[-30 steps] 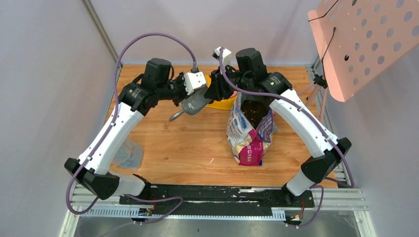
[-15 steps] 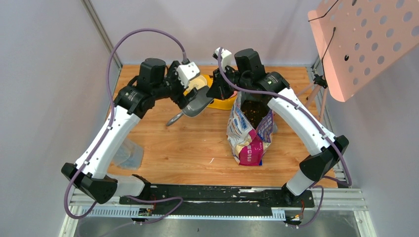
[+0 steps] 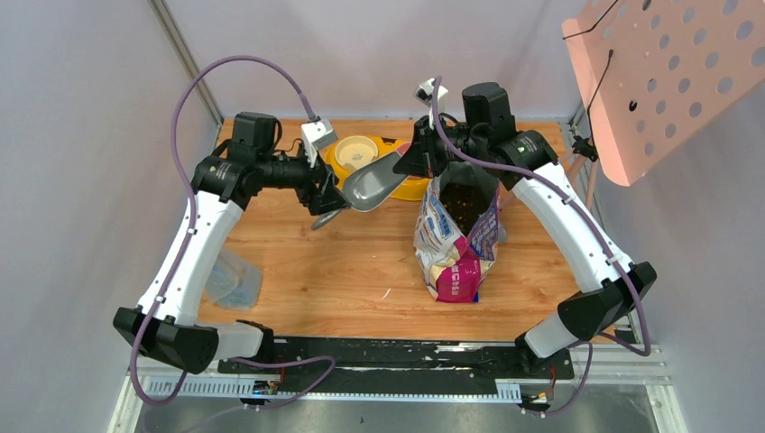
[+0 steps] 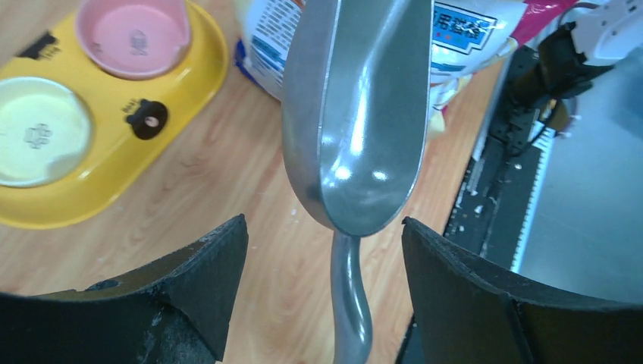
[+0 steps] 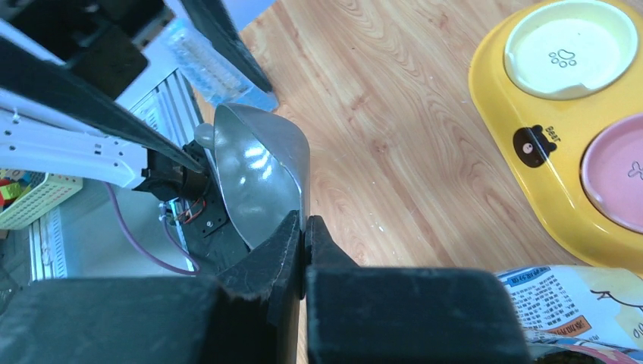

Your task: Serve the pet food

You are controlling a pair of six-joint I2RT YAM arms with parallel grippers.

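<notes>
The grey metal scoop (image 3: 372, 183) hangs empty above the table, in front of the yellow feeder (image 3: 406, 189). My right gripper (image 3: 410, 162) is shut on the scoop's (image 5: 261, 174) rim, pinching the thin wall at its front end. My left gripper (image 3: 327, 200) stands open around the scoop's handle (image 4: 350, 296), with clear gaps on both sides. The pet food (image 3: 465, 198) shows as dark kibble inside the open printed bag (image 3: 456, 248), which stands upright just right of the scoop. The cream bowl (image 4: 34, 129) and pink bowl (image 4: 133, 34) in the feeder hold nothing.
A clear plastic container (image 3: 233, 280) lies at the table's left edge under the left arm. A pink perforated board (image 3: 668, 72) hangs at the upper right. A black strip (image 3: 397, 354) runs along the near edge.
My left gripper opened, let go of the scoop's rim and drew back to the left. My right gripper shut on the scoop's rim and now carries it, shifted slightly right.
</notes>
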